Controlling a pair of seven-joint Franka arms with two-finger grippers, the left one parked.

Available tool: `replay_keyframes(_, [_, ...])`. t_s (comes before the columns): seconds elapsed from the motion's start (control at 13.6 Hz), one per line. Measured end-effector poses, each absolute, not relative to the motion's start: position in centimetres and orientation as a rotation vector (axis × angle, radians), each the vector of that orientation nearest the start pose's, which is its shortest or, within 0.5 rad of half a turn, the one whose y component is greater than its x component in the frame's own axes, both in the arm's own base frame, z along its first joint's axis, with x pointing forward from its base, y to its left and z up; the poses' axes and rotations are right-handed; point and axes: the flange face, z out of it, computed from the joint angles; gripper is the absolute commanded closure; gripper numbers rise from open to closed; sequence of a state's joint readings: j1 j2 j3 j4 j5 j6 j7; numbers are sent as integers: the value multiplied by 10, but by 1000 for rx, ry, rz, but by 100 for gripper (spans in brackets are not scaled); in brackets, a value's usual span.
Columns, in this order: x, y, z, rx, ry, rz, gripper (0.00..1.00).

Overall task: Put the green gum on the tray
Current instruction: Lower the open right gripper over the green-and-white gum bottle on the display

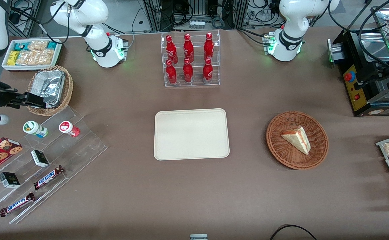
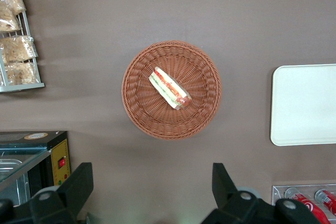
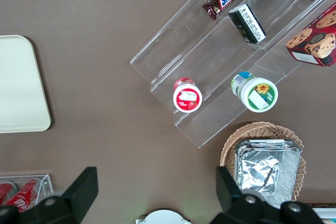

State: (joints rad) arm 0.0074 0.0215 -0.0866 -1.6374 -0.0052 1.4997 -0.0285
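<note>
Gripper [image 3: 152,190] spread wide, holds nothing, hovers high near foil basket [image 1: 49,88]. Green gum [image 1: 34,129] upright on clear stepped shelf [image 1: 68,146] (beside red-lidded bottle [image 1: 69,128]), well apart from bare tray [image 1: 191,134]; pickup not begun.

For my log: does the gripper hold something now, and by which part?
Nothing is held. The gripper is open, above the table near the wicker basket; the green gum stands untouched on the acrylic shelf.

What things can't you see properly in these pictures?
- End effector: open; right wrist view's edge cuts off its body.
- Green gum: label words too small in front view.
- Foil containers in the wicker basket: contents not visible.
- Tray: cut off by the left wrist view's edge.
</note>
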Motion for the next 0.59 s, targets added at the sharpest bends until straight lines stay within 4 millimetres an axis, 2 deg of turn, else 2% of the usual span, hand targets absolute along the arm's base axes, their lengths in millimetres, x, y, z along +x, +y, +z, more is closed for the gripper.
replay_keyframes(0.37, [548,-44,574,-3128,65,253,0])
replay_keyframes(0.59, [549,-55,553,-3122,-77,225,0])
